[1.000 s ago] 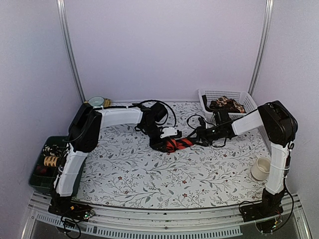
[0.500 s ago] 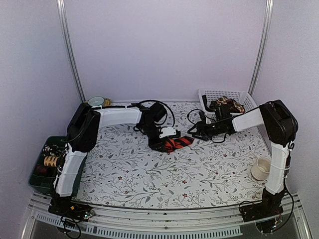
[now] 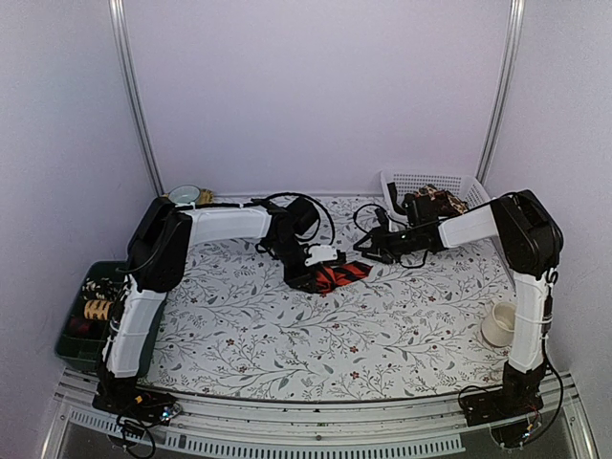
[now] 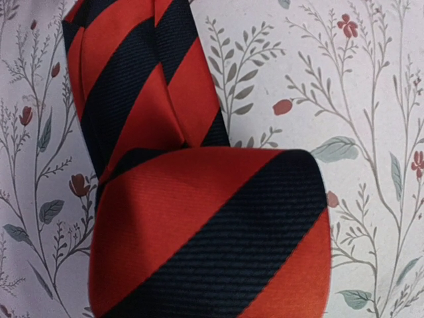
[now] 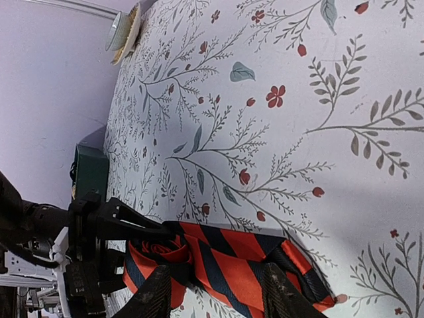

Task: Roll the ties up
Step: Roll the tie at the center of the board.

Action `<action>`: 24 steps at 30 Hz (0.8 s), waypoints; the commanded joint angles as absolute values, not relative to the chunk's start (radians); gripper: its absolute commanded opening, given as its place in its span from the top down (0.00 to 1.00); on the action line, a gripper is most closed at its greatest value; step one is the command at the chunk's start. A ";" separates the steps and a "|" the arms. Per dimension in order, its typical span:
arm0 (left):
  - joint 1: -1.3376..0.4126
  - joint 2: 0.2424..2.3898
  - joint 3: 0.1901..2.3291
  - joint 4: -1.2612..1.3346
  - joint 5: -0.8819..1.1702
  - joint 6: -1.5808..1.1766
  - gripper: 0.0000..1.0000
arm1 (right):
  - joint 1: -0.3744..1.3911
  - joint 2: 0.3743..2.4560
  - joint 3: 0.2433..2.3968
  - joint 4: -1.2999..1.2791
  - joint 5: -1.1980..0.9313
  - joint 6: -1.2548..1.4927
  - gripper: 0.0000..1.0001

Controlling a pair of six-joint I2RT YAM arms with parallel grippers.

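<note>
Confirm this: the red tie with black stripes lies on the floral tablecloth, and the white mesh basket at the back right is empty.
Not quite. The white mesh basket is not empty: a brown-patterned tie lies in it, as the top external view shows. The red tie with black stripes does lie on the floral tablecloth.

The tie (image 4: 199,225) runs off my left wrist view's top and bottom. At the tie, my left gripper (image 3: 314,276) looks too small to tell its grip. My right fingertips (image 5: 154,295) are in view in front of it.
</note>
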State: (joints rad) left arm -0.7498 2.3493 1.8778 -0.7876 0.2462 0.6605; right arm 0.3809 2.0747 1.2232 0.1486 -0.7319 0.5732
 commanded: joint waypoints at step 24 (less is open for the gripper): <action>-0.810 2.216 1.755 -0.825 0.245 0.632 0.57 | 0.479 1.924 0.931 0.006 -0.484 0.618 0.59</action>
State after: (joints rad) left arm -0.7654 2.2913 1.8107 -0.7944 0.2398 0.6491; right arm 0.4526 2.0285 1.0637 0.1474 -0.6106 0.5907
